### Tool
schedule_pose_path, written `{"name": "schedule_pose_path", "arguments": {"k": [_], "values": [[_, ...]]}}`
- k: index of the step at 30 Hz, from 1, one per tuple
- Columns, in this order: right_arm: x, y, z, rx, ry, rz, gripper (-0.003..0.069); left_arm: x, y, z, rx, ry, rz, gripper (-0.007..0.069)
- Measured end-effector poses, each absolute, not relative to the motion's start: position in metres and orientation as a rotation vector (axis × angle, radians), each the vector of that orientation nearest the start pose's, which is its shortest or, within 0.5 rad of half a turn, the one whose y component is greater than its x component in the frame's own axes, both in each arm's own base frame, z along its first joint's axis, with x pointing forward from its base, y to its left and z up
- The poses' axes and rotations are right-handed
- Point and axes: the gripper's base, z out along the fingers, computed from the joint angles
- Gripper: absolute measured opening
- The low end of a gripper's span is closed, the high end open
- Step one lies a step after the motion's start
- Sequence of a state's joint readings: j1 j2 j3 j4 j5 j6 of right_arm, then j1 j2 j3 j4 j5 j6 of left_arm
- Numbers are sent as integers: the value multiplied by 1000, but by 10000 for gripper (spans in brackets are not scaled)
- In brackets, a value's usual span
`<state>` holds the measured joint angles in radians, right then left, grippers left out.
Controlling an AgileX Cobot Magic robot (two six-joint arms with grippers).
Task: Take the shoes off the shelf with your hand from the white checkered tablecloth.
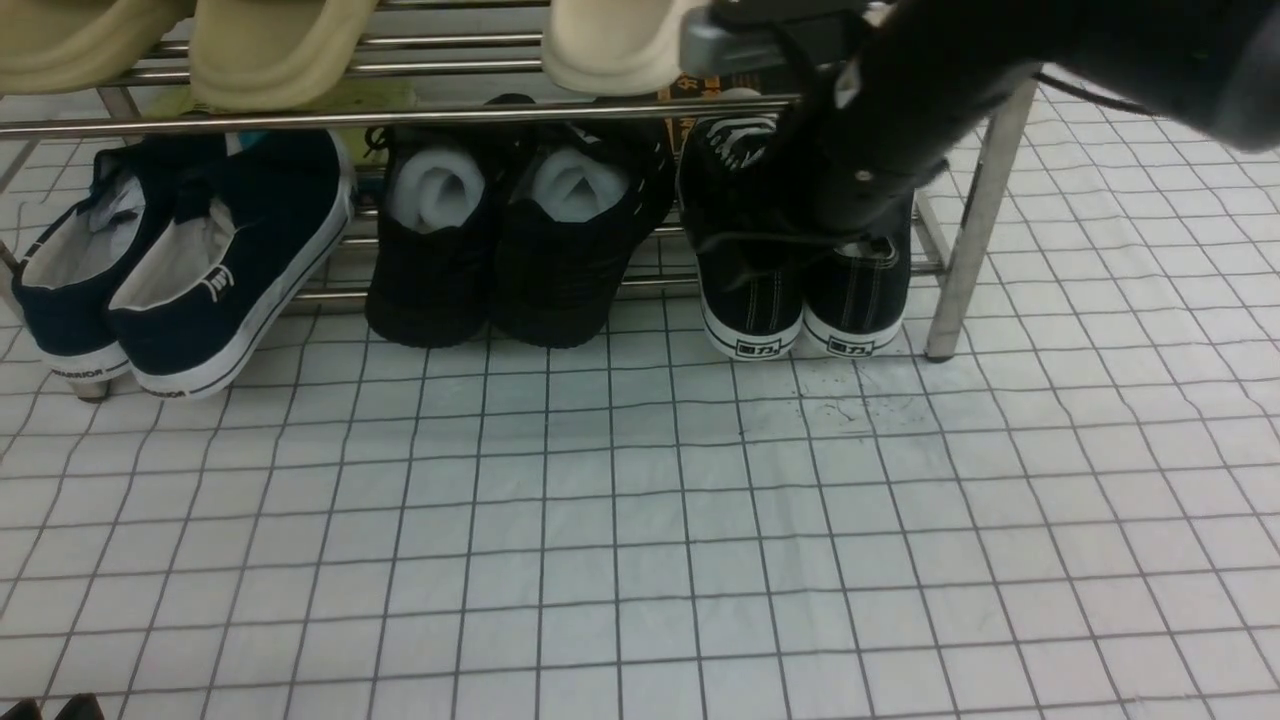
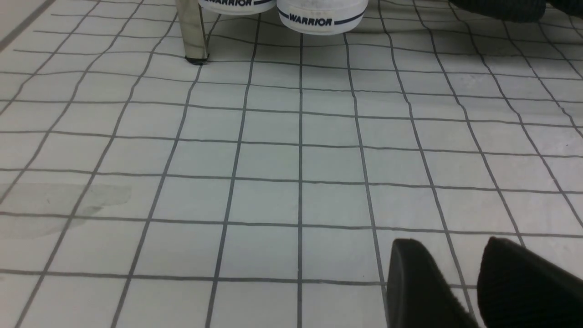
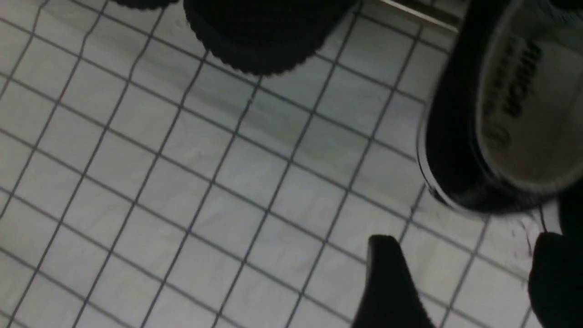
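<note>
The black canvas sneakers [image 1: 800, 290] stand on the lowest tier of the chrome shelf [image 1: 400, 115], at its right end, with their white heels facing me. My right gripper [image 1: 855, 215] reaches in from the upper right and hangs over their heel openings. In the right wrist view it [image 3: 464, 255] is open wide and empty, with one sneaker's heel and insole [image 3: 501, 114] just beyond its fingertips. My left gripper [image 2: 451, 246] is slightly open and empty, low over the white checkered tablecloth [image 2: 273, 159]. Its tips show at the front view's bottom left [image 1: 50, 708].
Navy white-soled slip-ons [image 1: 200, 270] sit at the shelf's left end and black foam-stuffed shoes [image 1: 500, 250] in the middle. Beige slippers [image 1: 270, 50] lie on the upper tier. An upright shelf leg [image 1: 975, 220] stands right of the sneakers. The tablecloth [image 1: 640, 520] spreads in front.
</note>
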<state>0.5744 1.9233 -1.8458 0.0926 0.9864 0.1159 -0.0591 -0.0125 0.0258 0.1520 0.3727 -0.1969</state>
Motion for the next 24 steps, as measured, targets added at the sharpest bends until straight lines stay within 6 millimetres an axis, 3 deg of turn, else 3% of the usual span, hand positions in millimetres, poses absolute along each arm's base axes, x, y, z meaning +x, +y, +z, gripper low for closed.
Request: {"name": "schedule_pose_path", "arguments": {"k": [5, 12, 15, 19, 24], "values": [[391, 257, 302, -569, 2505, 311, 439, 53, 2, 172, -35, 1865, -28, 239], [408, 264, 273, -586, 2489, 255, 435, 53, 2, 172, -35, 1865, -28, 239], [412, 266, 260, -591, 2508, 243, 340, 53, 2, 172, -35, 1865, -28, 239], [412, 264, 260, -592, 2513, 234, 46, 53, 2, 172, -35, 1865, -28, 239], [397, 260, 278, -601, 2566, 228, 4, 53, 2, 172, -35, 1865, -28, 239]]}}
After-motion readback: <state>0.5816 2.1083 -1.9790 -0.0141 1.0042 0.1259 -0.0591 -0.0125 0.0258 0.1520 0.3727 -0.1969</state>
